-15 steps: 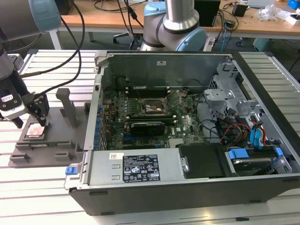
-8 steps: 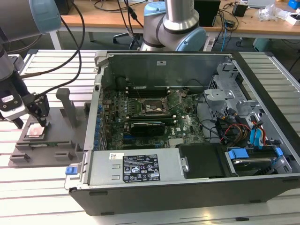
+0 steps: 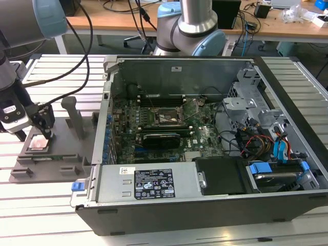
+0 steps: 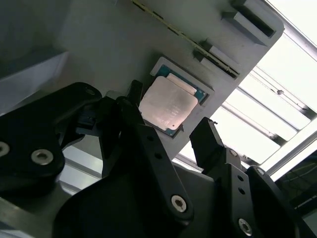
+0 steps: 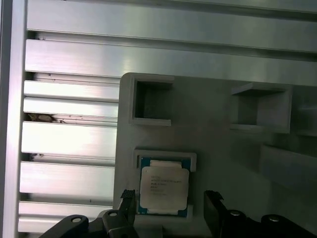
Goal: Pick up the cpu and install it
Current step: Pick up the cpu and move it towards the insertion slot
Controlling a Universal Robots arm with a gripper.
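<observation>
In the exterior view, the gripper [image 3: 36,134] sits low at the exterior view's left, just above the cpu [image 3: 38,143], which lies flat in a recess of a grey fixture plate [image 3: 56,154] on a slatted metal table [image 3: 46,205]. An open computer case [image 3: 205,205] stands to the exterior view's right of the plate, its motherboard socket [image 3: 166,118] exposed. In the second wrist view, the gripper [image 4: 169,111] has its jaws apart, one black finger [image 4: 133,96] on each side of the cpu [image 4: 166,105]. In the first wrist view, the cpu [image 5: 163,186] rests in its square pocket between the spread fingers [image 5: 128,198] of the gripper [image 5: 171,199].
</observation>
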